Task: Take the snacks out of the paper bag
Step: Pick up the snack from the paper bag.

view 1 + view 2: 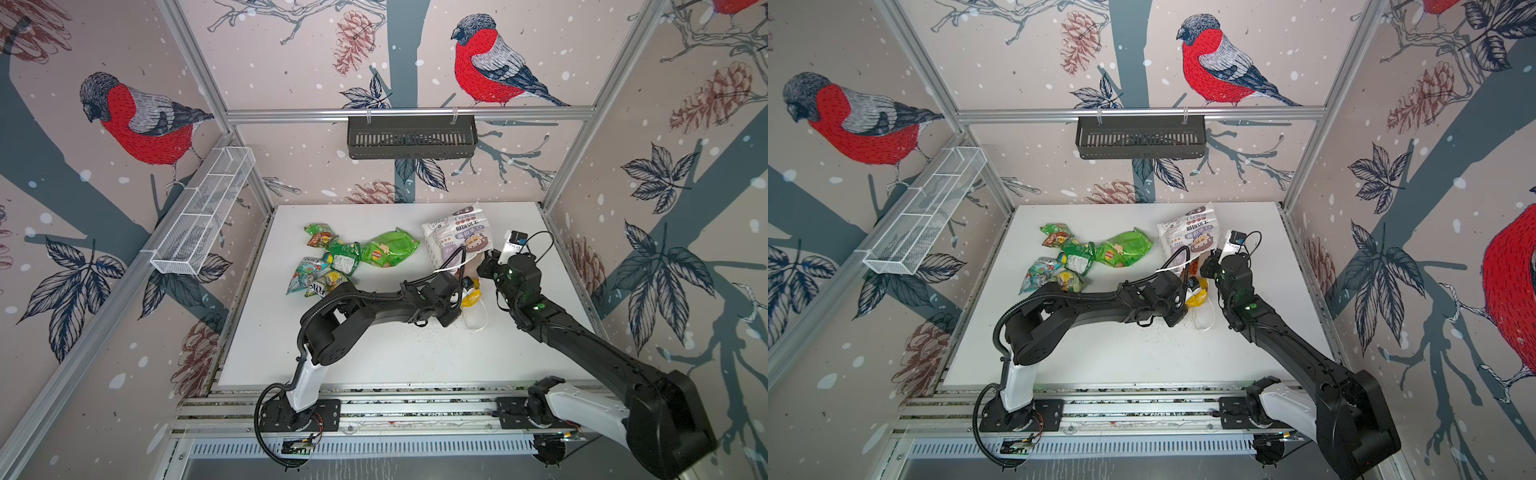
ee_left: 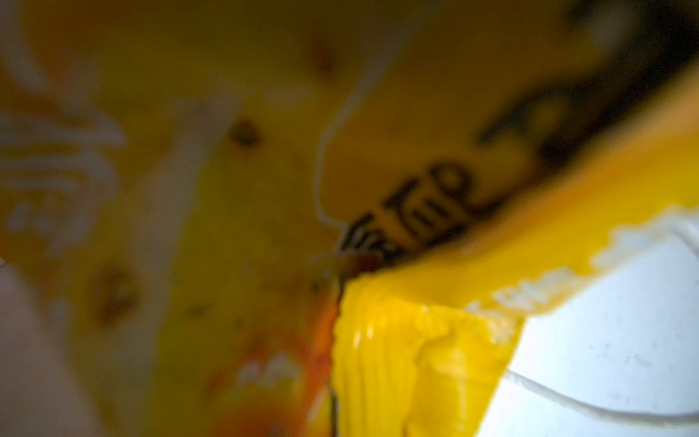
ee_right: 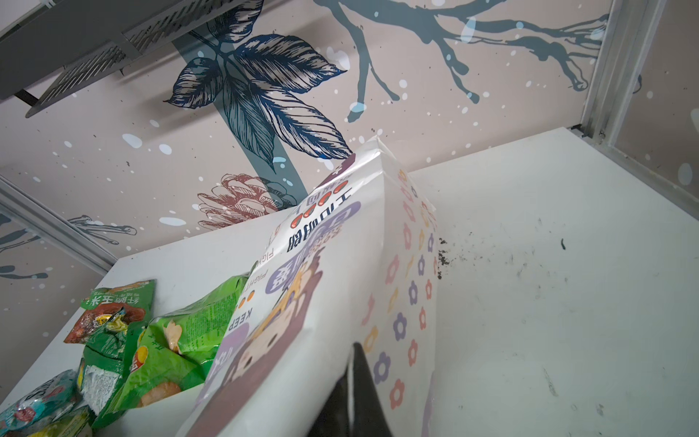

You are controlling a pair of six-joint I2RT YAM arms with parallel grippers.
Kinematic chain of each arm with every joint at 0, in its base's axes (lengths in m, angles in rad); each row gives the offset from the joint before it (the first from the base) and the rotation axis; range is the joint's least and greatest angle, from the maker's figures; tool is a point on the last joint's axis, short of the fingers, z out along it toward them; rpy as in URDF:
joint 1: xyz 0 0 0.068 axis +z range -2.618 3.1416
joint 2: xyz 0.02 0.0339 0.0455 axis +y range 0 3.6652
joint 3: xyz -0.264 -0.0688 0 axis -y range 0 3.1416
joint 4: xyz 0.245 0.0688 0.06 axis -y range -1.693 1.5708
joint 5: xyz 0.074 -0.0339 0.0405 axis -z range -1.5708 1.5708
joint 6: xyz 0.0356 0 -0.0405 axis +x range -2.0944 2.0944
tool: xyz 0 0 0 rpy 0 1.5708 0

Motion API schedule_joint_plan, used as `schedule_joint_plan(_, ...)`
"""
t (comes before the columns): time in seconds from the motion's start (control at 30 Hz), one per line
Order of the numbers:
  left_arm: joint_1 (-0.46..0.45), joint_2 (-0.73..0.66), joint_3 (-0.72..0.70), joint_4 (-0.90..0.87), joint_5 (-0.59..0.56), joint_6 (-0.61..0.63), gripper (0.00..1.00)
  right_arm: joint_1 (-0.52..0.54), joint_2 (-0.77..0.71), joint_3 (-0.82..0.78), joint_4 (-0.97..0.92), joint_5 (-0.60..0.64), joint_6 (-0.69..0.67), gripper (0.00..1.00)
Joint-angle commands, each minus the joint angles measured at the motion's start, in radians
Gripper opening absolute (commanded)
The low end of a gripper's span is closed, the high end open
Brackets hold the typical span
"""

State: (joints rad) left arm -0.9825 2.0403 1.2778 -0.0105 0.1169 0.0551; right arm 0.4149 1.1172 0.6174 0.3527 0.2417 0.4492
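The paper bag [image 1: 453, 237] [image 1: 1187, 232] lies on its side at the back right of the white table [image 1: 374, 353], white with purple labels and flower prints [image 3: 340, 283]. My right gripper [image 1: 484, 266] [image 3: 353, 378] is shut on the bag's edge by its mouth. My left gripper [image 1: 467, 286] [image 1: 1192, 284] is at the mouth, shut on a yellow snack packet [image 1: 473, 298] [image 2: 416, 359] that fills the left wrist view; its jaws are hidden there. Several snacks, green [image 1: 390, 249] [image 3: 177, 340] and teal [image 1: 303, 274], lie to the left of the bag.
A white cord handle [image 1: 478, 320] trails on the table in front of the bag. A white wire basket [image 1: 203, 216] hangs on the left wall and a black slotted basket [image 1: 411, 137] on the back wall. Dark crumbs [image 3: 442, 257] dot the table beside the bag.
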Motion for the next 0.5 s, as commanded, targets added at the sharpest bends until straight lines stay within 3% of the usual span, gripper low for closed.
schedule_joint_plan(0.0, 0.005, 0.014, 0.004, -0.096, 0.044, 0.028, 0.0, -0.001, 0.013, 0.031, 0.047, 0.013, -0.019, 0.0)
schedule_joint_plan(0.33, 0.025, 0.035, 0.042, -0.164, 0.108, 0.056, 0.0, 0.001, 0.049, 0.099, 0.047, 0.004, -0.03, 0.0)
schedule_joint_plan(0.47, 0.052, 0.01, 0.033, -0.163, 0.258, 0.078, 0.0, 0.001, 0.06, 0.083, 0.083, 0.023, -0.039, 0.0)
